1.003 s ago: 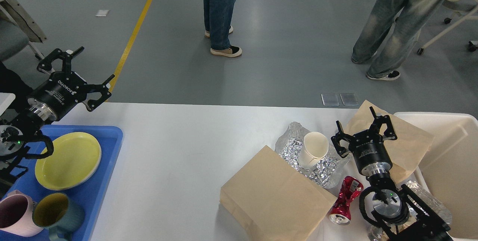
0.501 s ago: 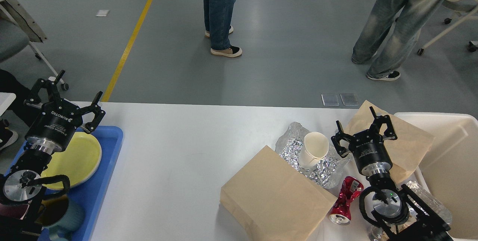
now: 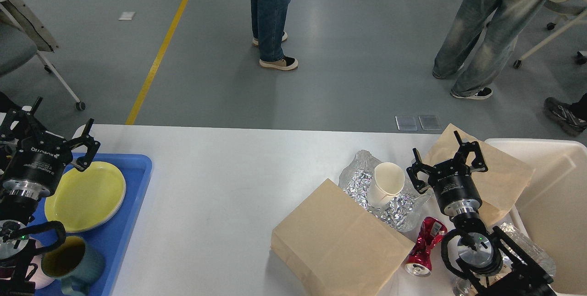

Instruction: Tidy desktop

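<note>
Both tools spread wide, empty; left tool [image 3: 43, 128] over the tray [image 3: 133, 204]; right tool [image 3: 442, 161] poised above litter at the bench's [image 3: 220, 181] four o'clock.

A glossy grey floor [image 3: 357, 57] is crossed by a yellow line [image 3: 160, 53]. Chair legs on castors [image 3: 541, 44] are seen at right; overhead light is reflected.
</note>
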